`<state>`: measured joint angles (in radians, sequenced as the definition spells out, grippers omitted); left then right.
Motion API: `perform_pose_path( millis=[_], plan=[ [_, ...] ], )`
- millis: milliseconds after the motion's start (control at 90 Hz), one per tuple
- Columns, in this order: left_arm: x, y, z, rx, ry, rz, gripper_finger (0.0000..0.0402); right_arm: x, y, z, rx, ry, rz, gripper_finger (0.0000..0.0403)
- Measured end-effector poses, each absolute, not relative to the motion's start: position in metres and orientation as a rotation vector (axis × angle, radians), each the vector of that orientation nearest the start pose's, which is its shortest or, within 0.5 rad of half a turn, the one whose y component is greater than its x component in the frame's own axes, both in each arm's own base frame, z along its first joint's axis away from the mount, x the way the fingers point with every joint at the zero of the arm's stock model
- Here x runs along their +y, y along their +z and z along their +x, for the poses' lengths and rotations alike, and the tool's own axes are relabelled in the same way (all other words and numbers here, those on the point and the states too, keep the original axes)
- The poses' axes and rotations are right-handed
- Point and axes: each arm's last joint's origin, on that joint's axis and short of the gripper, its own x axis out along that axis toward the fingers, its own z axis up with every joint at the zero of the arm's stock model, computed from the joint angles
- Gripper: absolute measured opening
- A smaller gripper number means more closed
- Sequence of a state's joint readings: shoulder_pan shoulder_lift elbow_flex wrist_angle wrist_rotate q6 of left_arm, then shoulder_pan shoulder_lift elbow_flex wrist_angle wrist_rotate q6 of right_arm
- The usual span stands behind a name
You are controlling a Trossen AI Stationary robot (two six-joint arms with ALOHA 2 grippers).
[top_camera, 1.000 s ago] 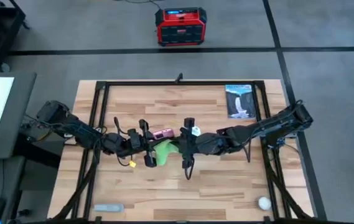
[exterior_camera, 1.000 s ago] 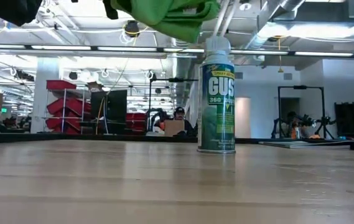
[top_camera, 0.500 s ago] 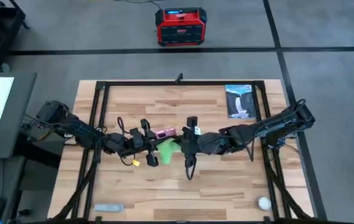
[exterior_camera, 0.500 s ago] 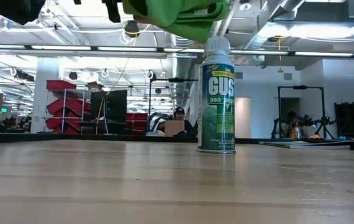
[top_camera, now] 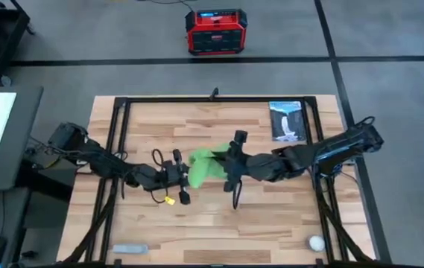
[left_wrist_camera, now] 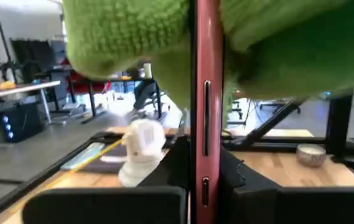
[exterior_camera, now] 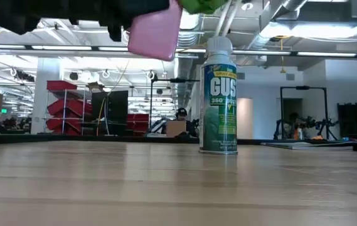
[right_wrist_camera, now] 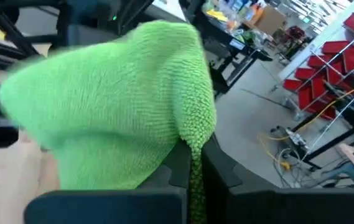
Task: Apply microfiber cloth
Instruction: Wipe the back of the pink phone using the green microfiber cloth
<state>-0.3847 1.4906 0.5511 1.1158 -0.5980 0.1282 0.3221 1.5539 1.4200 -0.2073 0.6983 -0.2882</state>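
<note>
while both arms meet above the middle of the table [top_camera: 197,223], the left gripper [top_camera: 178,173] holds the pink phone [exterior_camera: 154,34] edge-on between its fingers, clamped firmly, as its wrist view shows. the right gripper [top_camera: 226,165] pinches the green cloth [top_camera: 206,165], which hangs bunched in the air against the phone, well above the wood. to wipe well, i judge the right arm should press the cloth flat on the phone's broad face and stroke along its length with light pressure, while the left grip stays steady so the phone does not twist or slip. the spray can [exterior_camera: 218,95] stands upright on the table, apart from both arms.
</note>
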Motion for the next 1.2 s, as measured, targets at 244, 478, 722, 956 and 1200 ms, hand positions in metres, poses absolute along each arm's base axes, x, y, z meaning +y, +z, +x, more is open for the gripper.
perform_pose_path(
  millis=[244,478,722,956,1200],
  plan=[
    [-0.085,0.221,0.269,-0.14,0.251,0.064,0.0,0.11,0.363,0.334,0.35,-0.295,-0.471,0.0],
    [-0.074,0.221,0.272,-0.13,0.298,0.074,0.0,0.125,0.362,0.327,0.352,-0.297,-0.503,0.0],
    [-0.071,0.223,0.272,-0.153,0.31,0.065,0.0,0.121,0.354,0.33,0.357,-0.29,-0.454,0.0],
    [-0.072,0.227,0.272,-0.192,0.275,0.051,0.0,0.1,0.334,0.341,0.346,-0.259,-0.385,0.0],
    [-0.072,0.228,0.272,-0.195,0.277,0.026,0.0,0.086,0.336,0.348,0.282,-0.264,-0.398,0.0]
  ],
)
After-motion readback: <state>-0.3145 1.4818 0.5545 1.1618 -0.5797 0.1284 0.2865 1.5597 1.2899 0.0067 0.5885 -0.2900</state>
